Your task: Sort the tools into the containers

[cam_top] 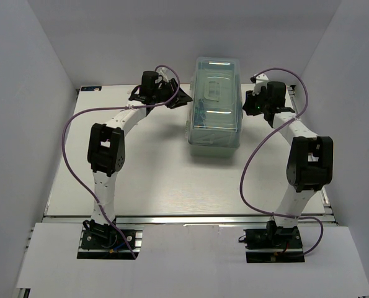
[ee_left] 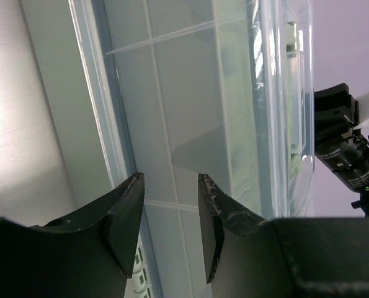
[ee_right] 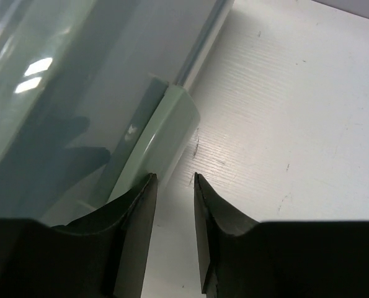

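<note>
Toolbox [cam_top: 214, 102] closed; left hand [ee_left: 170, 180] spread beside its left side, right hand [ee_right: 175, 180] narrowly spread beside right side.

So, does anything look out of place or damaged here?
Nothing stands out. The closed toolbox sits flat on the table, and the left hand and right hand are open beside it.
</note>
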{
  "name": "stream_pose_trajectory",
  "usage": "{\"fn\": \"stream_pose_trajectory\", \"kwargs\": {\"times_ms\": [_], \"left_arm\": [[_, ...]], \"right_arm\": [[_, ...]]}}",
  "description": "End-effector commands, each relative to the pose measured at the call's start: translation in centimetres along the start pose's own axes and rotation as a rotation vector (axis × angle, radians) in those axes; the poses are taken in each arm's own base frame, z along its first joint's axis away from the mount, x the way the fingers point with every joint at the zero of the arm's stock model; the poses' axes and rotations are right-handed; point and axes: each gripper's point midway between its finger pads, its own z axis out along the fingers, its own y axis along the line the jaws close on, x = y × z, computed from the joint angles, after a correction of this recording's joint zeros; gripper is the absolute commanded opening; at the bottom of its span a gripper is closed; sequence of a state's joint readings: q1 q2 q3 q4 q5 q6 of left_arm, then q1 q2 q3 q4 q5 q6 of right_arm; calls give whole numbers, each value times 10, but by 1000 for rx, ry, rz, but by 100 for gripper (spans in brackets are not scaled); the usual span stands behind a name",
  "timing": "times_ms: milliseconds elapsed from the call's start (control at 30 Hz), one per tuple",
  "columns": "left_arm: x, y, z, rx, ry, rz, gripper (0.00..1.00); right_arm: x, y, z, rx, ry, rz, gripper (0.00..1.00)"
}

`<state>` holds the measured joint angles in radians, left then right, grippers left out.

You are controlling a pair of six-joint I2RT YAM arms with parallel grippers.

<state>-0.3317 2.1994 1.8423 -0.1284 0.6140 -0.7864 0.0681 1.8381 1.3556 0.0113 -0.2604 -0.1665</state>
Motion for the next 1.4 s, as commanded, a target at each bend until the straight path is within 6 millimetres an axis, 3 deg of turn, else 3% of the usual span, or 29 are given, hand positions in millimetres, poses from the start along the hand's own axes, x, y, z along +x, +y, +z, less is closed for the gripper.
{"fn": "stream_pose_trajectory", "kwargs": {"times_ms": [0, 300, 567, 800, 967, 1133, 1267, 1367], "left_arm": [[39, -45, 7, 110, 108, 32, 50], [41, -45, 5, 110, 107, 32, 50], [40, -41, 10, 104, 111, 26, 50], [36, -45, 18, 127, 117, 25, 50], [41, -46, 25, 139, 134, 20, 50], [51, -52, 36, 161, 171, 23, 50], [58, -57, 41, 179, 191, 24, 50], [63, -58, 43, 185, 203, 23, 49]], "right_arm": [[-15, 46, -8, -153, -48, 12, 37], [0, 49, -5, -165, -8, 56, 36], [26, 56, 16, -258, 111, 182, 34], [30, 51, 28, -252, 127, 184, 17], [27, 56, 34, -278, 111, 147, 11], [11, 86, 35, -372, 60, 39, 8], [3, 123, 27, -559, 16, -21, 8], [3, 139, 22, -668, -6, -42, 8]]}}
